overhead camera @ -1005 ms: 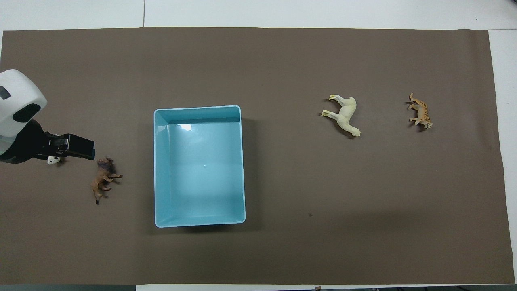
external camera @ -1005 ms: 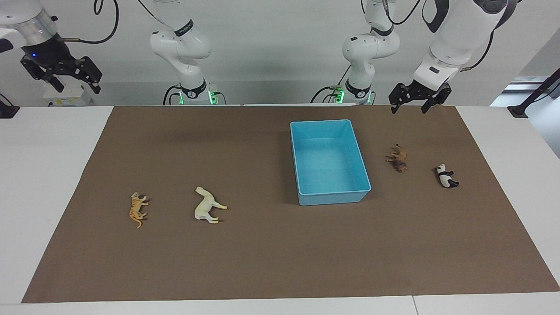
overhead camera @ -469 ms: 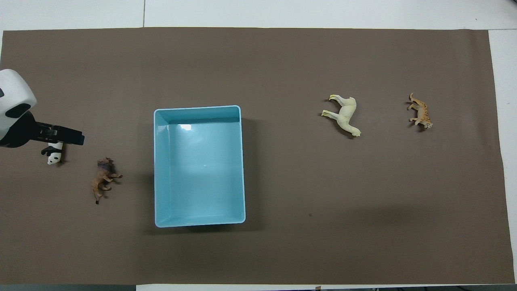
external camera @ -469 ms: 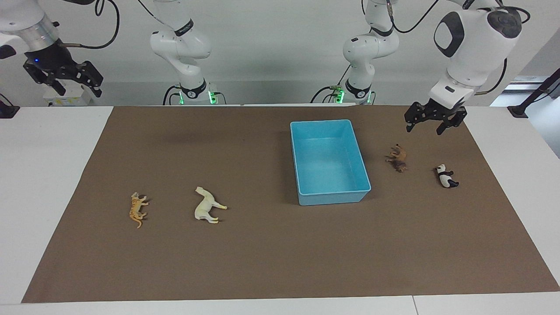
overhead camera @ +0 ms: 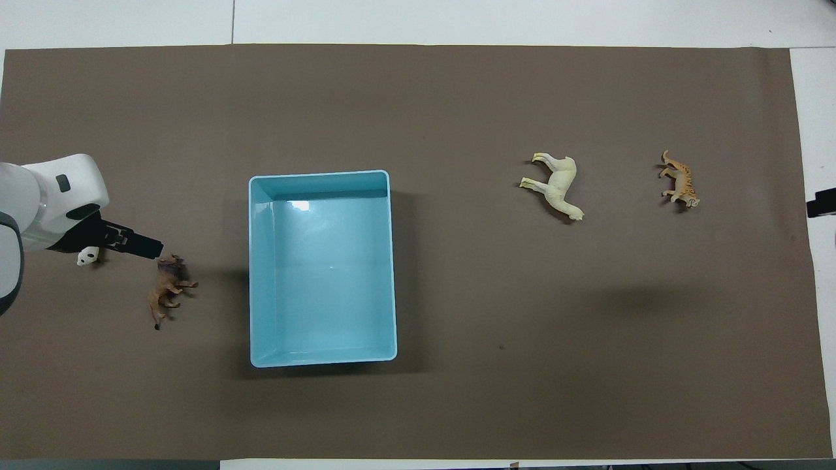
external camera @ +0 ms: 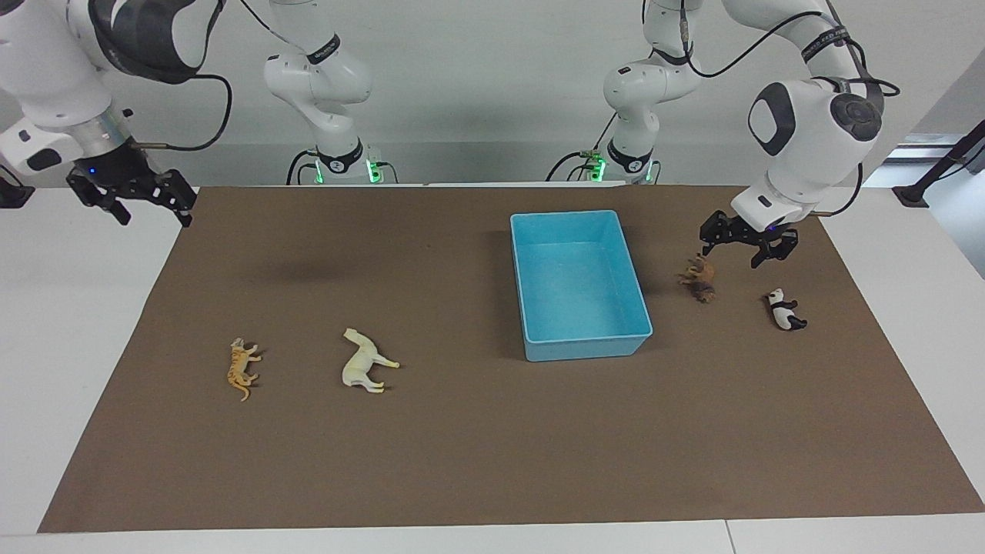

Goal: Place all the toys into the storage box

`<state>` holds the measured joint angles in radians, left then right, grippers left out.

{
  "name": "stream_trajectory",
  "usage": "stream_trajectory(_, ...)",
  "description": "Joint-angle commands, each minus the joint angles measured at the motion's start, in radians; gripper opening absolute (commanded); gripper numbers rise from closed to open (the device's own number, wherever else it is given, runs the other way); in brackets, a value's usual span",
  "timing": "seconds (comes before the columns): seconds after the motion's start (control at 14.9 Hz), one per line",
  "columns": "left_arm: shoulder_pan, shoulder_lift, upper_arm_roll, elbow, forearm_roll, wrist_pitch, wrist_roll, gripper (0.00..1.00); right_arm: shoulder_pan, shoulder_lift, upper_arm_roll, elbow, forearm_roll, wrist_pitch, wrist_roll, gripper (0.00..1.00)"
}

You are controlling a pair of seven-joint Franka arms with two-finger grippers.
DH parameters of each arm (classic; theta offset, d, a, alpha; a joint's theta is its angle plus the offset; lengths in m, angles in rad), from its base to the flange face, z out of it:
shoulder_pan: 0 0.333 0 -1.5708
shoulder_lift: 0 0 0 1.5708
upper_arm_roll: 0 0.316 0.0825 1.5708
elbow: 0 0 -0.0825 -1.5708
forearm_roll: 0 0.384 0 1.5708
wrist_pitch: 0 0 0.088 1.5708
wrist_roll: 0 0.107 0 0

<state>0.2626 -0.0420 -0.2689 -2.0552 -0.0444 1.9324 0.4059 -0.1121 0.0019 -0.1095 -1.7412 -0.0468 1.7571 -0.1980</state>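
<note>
In the facing view we see the light blue storage box (external camera: pixel 581 285) on the brown mat (external camera: pixel 492 462) that covers the bench, with nothing in it. The brown lion (external camera: pixel 699 278) and the black-and-white panda (external camera: pixel 785 310) lie on their sides toward the left arm's end, the lion between the box and the panda. The left end effector (external camera: pixel 743 245) hangs with its fingers spread and holding nothing, well above the mat, close to the lion and apart from it. The cream-white horse (external camera: pixel 365 362) and the orange striped tiger (external camera: pixel 242 368) lie toward the right arm's end, well apart from the box. The right end effector (external camera: pixel 150 208), fingers spread and bare, hangs over the mat's edge.

In the overhead view we find the left end effector (overhead camera: pixel 140 247) covering part of the panda (overhead camera: pixel 87 257), its tip beside the lion (overhead camera: pixel 168 288). The box (overhead camera: pixel 322 267), horse (overhead camera: pixel 555 185) and tiger (overhead camera: pixel 679 183) lie clear, and only a dark tip of the right end effector (overhead camera: pixel 821 203) shows at the frame's edge.
</note>
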Motion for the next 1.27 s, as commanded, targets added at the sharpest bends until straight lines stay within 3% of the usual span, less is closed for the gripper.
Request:
stream_trajectory(0.0,0.000,-0.058,-0.001,-0.138,0.000,0.101,0.024,1.00,-0.015,0.140,0.005,0.009,0.105,0.111,-0.004,1.00)
stream_trajectory(0.4,-0.009,-0.038,-0.001,-0.289,0.000,0.275,0.091,1.00,0.026,0.297,0.008,0.008,0.122,0.369,0.006,1.00)
stream_trajectory(0.74,0.023,-0.015,0.002,-0.329,0.000,0.362,0.105,1.00,0.032,0.403,0.014,0.003,0.122,0.478,-0.012,1.00)
stream_trajectory(1.21,0.043,0.011,0.002,-0.399,0.000,0.454,0.102,1.00,0.054,0.478,0.014,-0.014,0.120,0.585,-0.026,1.00)
